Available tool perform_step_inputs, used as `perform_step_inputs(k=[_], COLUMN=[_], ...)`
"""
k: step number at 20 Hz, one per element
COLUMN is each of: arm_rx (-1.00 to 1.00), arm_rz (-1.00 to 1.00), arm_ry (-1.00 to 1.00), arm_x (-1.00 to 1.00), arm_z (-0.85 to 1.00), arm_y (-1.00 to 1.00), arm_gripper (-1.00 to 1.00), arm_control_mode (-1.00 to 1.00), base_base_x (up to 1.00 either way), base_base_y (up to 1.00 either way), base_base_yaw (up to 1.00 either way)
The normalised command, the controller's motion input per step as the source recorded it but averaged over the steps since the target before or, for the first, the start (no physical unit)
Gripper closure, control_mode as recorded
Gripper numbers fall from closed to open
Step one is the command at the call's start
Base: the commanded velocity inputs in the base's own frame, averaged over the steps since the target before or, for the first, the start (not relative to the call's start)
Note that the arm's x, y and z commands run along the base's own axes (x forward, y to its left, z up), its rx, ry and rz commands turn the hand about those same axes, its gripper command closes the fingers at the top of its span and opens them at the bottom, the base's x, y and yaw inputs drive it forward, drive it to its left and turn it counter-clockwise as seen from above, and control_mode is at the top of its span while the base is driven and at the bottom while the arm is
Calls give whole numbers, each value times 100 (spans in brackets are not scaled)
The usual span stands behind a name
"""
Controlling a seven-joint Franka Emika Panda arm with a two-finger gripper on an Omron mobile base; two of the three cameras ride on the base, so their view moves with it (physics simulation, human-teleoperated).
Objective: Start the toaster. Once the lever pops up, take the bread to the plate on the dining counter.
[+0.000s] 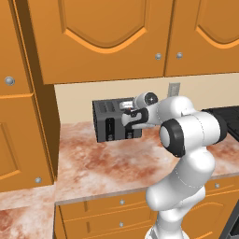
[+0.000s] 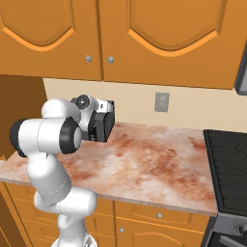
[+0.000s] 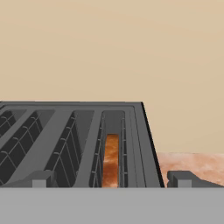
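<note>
Both dark fingertips (image 3: 41,178) stand wide apart above the dark grey boxy four-slot toaster (image 3: 87,131), thin brown bread slice (image 3: 111,159) inside; starting step, next reach the lever

The white arm rises from its base, bends at a dark-banded elbow and reaches forward with the wrist held about level. The hand (image 1: 132,116) points away from the cameras, its two dark fingers (image 3: 40,179) spread wide apart with nothing between them; in the hand view their tips stand far apart.
</note>
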Motion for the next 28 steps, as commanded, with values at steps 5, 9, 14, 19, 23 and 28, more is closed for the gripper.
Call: perform_step_inputs(k=[5, 9, 14, 19, 23, 28], arm_rx=[0, 0, 0, 0, 0, 0], arm_rz=[0, 0, 0, 0, 0, 0], arm_ry=[0, 0, 0, 0, 0, 0], arm_x=[0, 0, 0, 0, 0, 0], arm_z=[0, 0, 0, 0, 0, 0], arm_y=[0, 0, 0, 0, 0, 0], arm_gripper=[-100, -100, -100, -100, -100, -100], arm_control_mode=[-100, -100, -100, -100, -100, -100], base_base_x=[0, 0, 0, 0, 0, 0], base_base_y=[0, 0, 0, 0, 0, 0], base_base_yaw=[0, 0, 0, 0, 0, 0])
